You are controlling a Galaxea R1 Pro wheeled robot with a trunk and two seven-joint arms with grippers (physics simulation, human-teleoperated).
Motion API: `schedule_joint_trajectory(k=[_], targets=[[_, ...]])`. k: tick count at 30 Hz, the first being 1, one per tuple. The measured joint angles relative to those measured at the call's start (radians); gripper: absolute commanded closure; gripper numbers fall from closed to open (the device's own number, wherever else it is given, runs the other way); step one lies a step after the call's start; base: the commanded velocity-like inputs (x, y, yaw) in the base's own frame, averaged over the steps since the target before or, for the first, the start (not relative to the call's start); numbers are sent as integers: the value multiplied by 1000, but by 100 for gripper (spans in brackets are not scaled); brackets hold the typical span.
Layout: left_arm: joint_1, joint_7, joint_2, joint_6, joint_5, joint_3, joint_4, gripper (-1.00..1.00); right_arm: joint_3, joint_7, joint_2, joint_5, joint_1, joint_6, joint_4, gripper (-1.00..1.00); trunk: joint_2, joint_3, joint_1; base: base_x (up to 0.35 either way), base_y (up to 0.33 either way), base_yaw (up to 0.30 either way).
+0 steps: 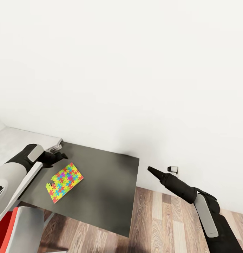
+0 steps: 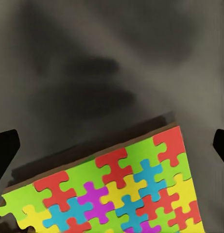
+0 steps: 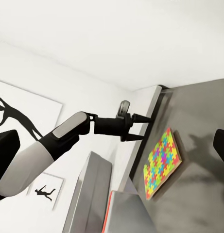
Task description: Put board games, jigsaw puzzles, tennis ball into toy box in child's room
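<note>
White wall (image 1: 135,70), wood floor (image 1: 163,218), wrist camera (image 1: 173,169).

We identify the setting as a room in a home, most likely a child's room. The floor (image 1: 163,218) is brown wood-grain plank laminate, and it meets a plain white painted wall (image 1: 135,70). A square dark grey matte table (image 1: 107,182) stands against that wall. On the table we see a flat multicoloured jigsaw puzzle (image 1: 64,181) in bright red, green, yellow, blue and purple pieces, a toy typical of domestic use. In the right wrist view, we note two white framed pictures with black dancing silhouettes (image 3: 19,116) hung as wall decoration.
</note>
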Motion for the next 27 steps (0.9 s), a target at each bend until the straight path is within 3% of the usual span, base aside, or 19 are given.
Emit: schedule_joint_trajectory(k=[7,27], targets=[[3,-29,0,-1,-1,2,1,-100,0,0,0,0,0,0,0,-100,0,-9,0,0,0,0],[6,-33,0,-35,-1,6,48,-100,0,0,-1,0,0,1,0,-100,0,-24,0,0,0,0]])
